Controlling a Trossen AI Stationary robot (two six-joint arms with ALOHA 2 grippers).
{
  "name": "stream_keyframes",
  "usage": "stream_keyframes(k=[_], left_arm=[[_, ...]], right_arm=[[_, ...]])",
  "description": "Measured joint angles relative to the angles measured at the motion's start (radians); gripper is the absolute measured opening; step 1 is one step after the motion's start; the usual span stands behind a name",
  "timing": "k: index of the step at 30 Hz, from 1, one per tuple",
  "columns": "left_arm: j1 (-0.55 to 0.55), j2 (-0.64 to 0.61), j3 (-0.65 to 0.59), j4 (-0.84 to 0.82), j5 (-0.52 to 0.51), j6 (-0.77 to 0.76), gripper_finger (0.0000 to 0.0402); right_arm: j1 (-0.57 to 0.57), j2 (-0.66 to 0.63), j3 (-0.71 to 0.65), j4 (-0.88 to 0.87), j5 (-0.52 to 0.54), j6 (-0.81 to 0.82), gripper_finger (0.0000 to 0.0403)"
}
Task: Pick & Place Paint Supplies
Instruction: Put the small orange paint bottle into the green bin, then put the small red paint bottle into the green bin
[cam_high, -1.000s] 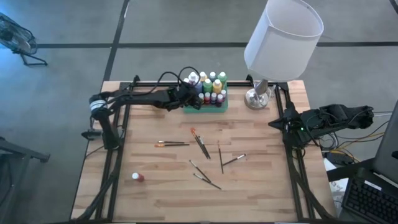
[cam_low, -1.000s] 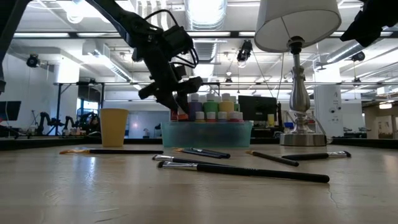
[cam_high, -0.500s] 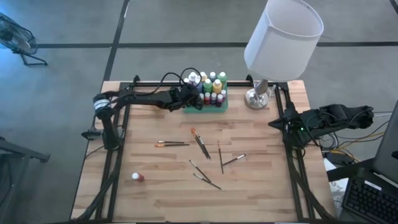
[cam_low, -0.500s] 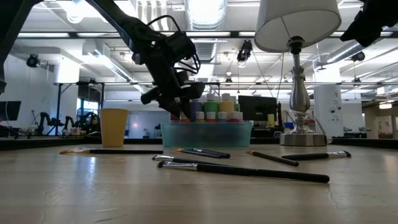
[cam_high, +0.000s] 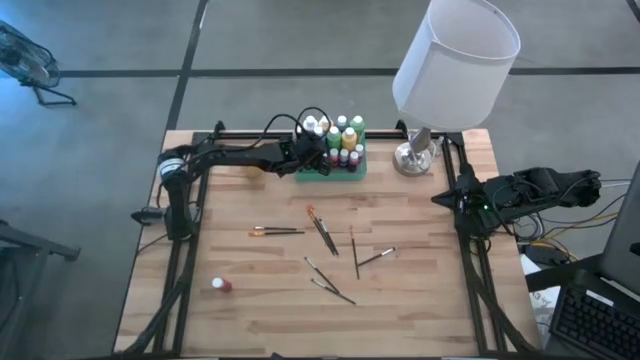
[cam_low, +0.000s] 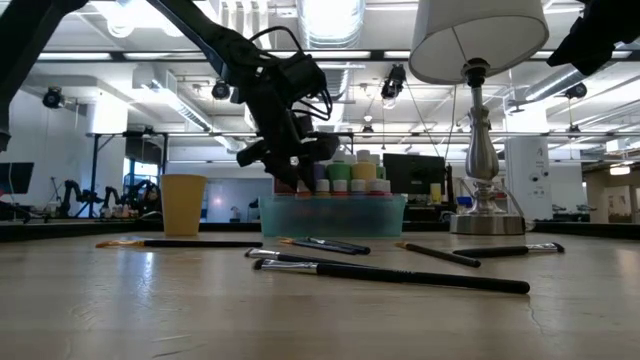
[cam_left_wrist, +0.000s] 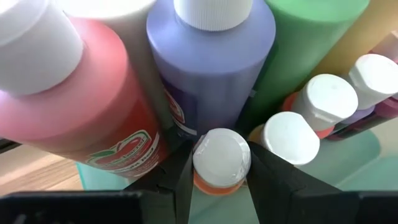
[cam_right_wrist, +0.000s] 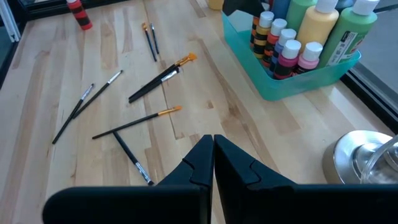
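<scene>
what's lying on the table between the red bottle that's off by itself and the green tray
In the high view, two paintbrushes lie between the lone red bottle and the green tray; otherwise that stretch is bare wood. The other brushes lie to its right in that view.

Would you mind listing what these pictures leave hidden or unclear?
- Left wrist view: the small orange bottle sits between the left gripper's fingers; its base is hidden by them, so whether it rests on the tray is unclear.
- High view: the left gripper covers that bottle, and the lamp shade hides most of the lamp's stem.
- Low view: the tray's wall blurs the bottles' lower halves.
</scene>
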Motion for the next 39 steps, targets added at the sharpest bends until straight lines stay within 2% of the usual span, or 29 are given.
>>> stream_keyframes(k=[15, 23, 30, 39], left_arm=[[0.0, -0.004, -0.002, -0.012, 0.028, 0.048, 0.0173], [0.0, -0.027, 0.006, -0.017, 0.028, 0.051, 0.0178], [-0.001, -0.029, 0.06, -0.053, 0.028, 0.079, 0.0178], [-0.003, -0.03, 0.202, -0.255, 0.026, 0.08, 0.0177]], right_arm=[[0.0, 0.0, 0.0, 0.0, 0.0, 0.0, 0.0008], [0.0, 0.0, 0.0, 0.0, 0.0, 0.0, 0.0008], [0.0, 0.0, 0.0, 0.0, 0.0, 0.0, 0.0008], [0.0, 0.0, 0.0, 0.0, 0.0, 0.0, 0.0008]])
